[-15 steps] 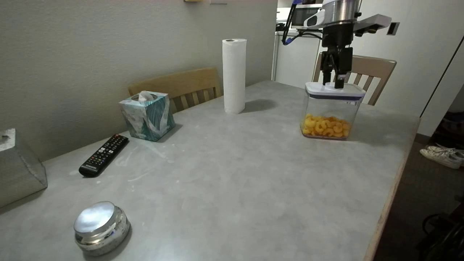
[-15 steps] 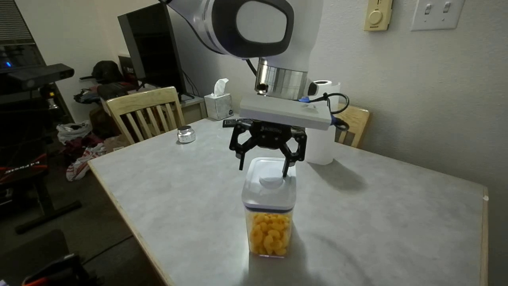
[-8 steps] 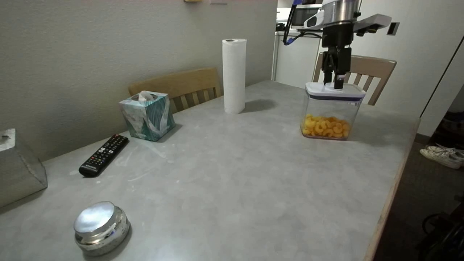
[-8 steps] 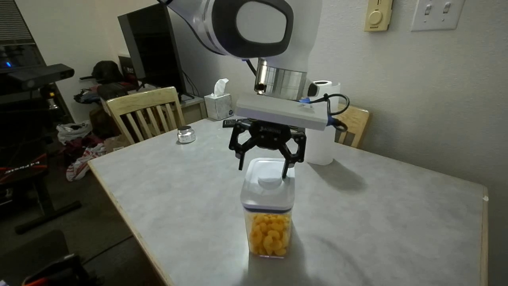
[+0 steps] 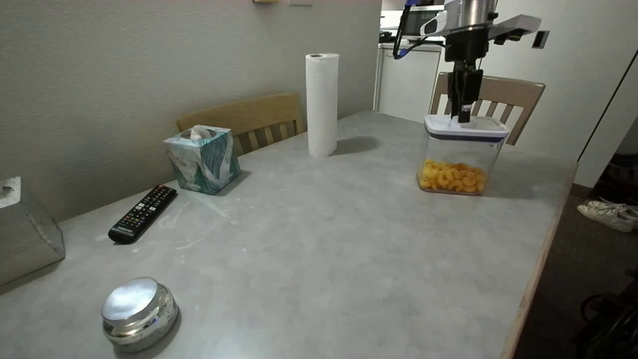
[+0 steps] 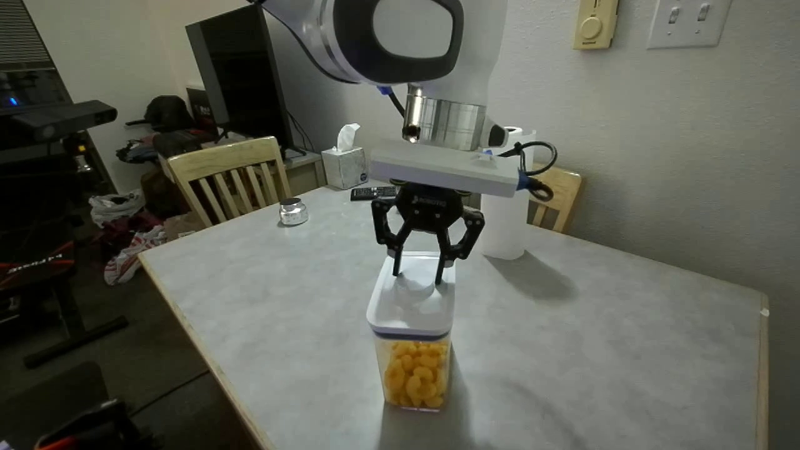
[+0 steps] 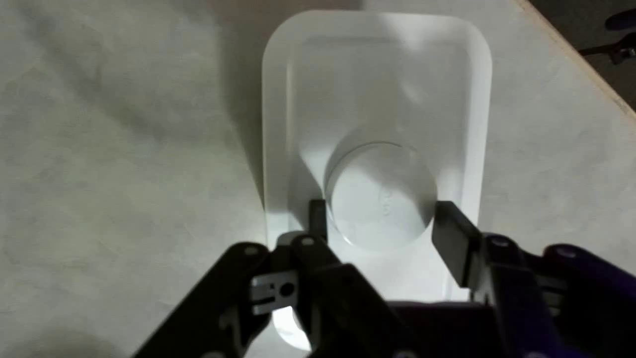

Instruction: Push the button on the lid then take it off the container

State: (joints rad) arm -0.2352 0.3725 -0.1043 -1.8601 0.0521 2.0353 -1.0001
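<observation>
We take the clear plastic container (image 5: 461,149) as datum. Above it, our access is blocked: the Robotiq gripper (image 6: 417,278) stands over the lid (image 7: 367,84), its fingers against opposite sides of the button (image 7: 383,196). Beside the container, we have passage across bare tabletop (image 5: 319,234) to the upright paper towel roll (image 5: 322,104). In an exterior view, a slat-back chair (image 5: 513,92) obstructs the space behind the container.

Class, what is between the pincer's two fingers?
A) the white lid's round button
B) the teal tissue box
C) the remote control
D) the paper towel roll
A: in the wrist view the pincer has a finger on either side of the round button on the white lid.
</observation>
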